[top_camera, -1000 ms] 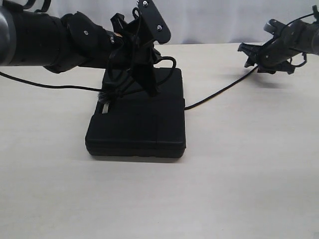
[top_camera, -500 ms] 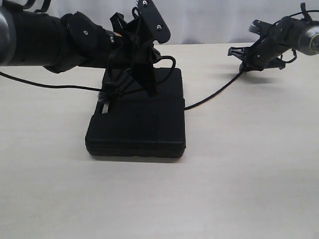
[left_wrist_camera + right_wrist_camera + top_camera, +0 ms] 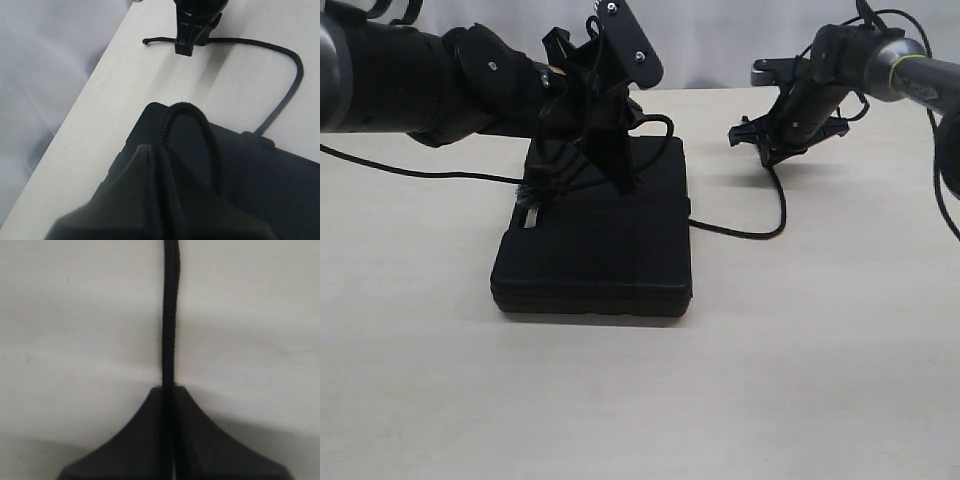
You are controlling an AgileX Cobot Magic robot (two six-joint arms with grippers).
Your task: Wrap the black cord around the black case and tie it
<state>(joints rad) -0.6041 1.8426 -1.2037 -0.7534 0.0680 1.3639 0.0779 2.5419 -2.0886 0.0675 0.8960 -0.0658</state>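
Observation:
The black case (image 3: 595,240) lies flat on the pale table. My left gripper (image 3: 620,180) stands over its far half, shut on the black cord, which arches out of its tips as a loop (image 3: 192,111) above the case (image 3: 260,170). The cord's fuzzy frayed end (image 3: 532,192) sits at the case's left edge. From the case's right side the black cord (image 3: 750,232) curves slack across the table up to my right gripper (image 3: 767,150), which is shut on the cord (image 3: 169,315) near its plain end. In the left wrist view, that right gripper (image 3: 186,47) pinches the cord with a short tail sticking out.
The bulky left arm (image 3: 410,75) stretches in from the left above the table. A thin black robot cable (image 3: 420,172) runs across the table on the left. The right arm (image 3: 880,65) comes in from the far right. A white curtain (image 3: 45,65) hangs behind the table edge.
My right gripper has swung left toward the case with the cord in it, and the cord has gone from taut to a slack curve. The left gripper has not moved.

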